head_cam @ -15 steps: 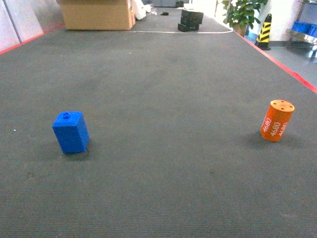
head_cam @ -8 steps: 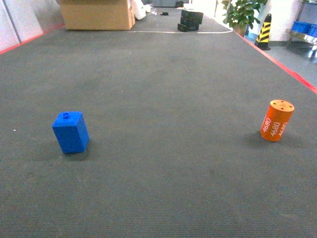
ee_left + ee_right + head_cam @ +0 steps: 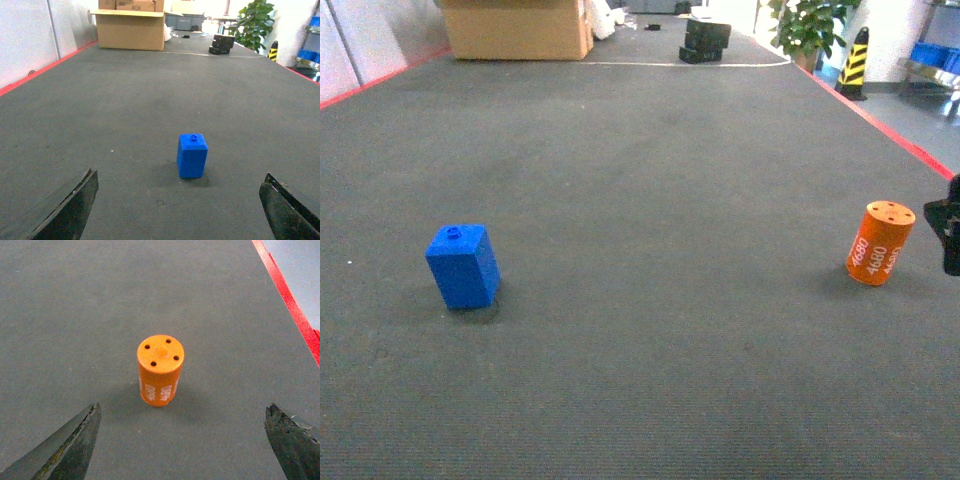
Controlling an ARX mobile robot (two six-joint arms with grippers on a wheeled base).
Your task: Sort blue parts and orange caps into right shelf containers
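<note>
at right edge of head view, right claw (image 3: 950, 232) has just appeared beside orange cap (image 3: 879, 243), jaws apart; left claw (image 3: 180, 212) apart too, facing blue part (image 3: 192, 155). pickup starting.

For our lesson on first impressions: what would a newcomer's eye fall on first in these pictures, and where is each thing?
Two bright things stand out on the dark grey mat: the blue part upright at the left, and the orange cap marked 4680 upright at the right. The right gripper hangs open above the cap, its fingers wide to either side.
</note>
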